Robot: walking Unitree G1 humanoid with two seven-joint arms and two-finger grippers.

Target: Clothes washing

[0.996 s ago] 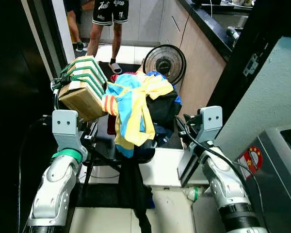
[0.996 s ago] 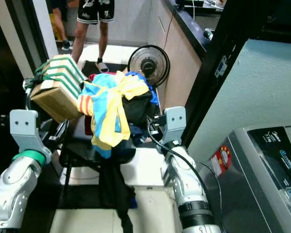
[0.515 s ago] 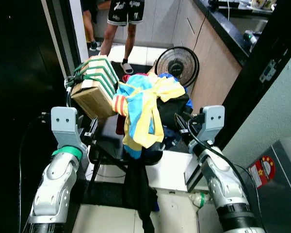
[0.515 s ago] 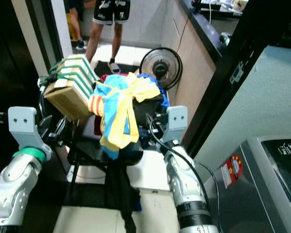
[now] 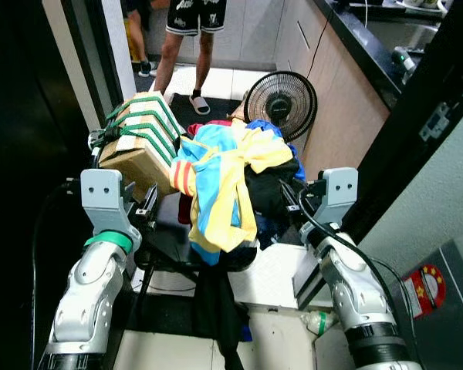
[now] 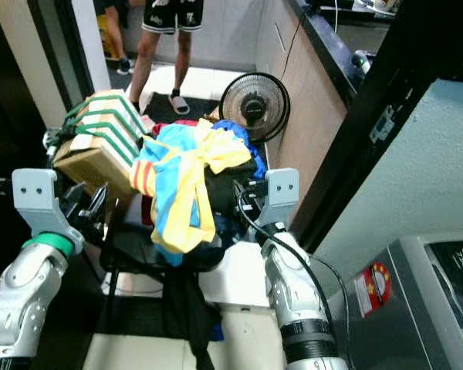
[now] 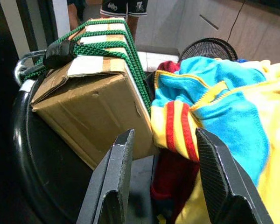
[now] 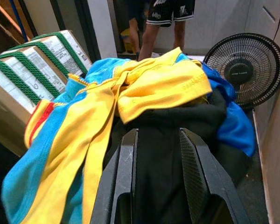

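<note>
The pile of clothes (image 5: 228, 181), a heap of yellow, blue and black garments with a red-striped cuff, lay on a black round holder (image 7: 35, 158) straight ahead of the robot, with a strapped cardboard box (image 5: 135, 150) leaning against its left side and a floor fan (image 5: 280, 104) just beyond on the right. A black garment hung down from the near edge of the heap toward the floor (image 5: 170, 351). The left claw (image 7: 161, 182) stood spread, its fingers (image 7: 114, 172) framing the seam where the box met the red-and-yellow cuff, not touching cloth as far as could be judged. The right claw (image 8: 156, 172) was likewise spread, pointing at the black garment under the yellow shirt. A washing machine (image 5: 447, 301) sat near on the right, and a person's legs (image 5: 187, 38) showed far off by the doorway. The step appeared to be gathering the laundry from both sides. To do it well, both claws should probably close low and deep on the bundle, clear of the box and its green straps (image 7: 102, 44), so loose sleeves and the hanging piece come along rather than slip off.
</note>
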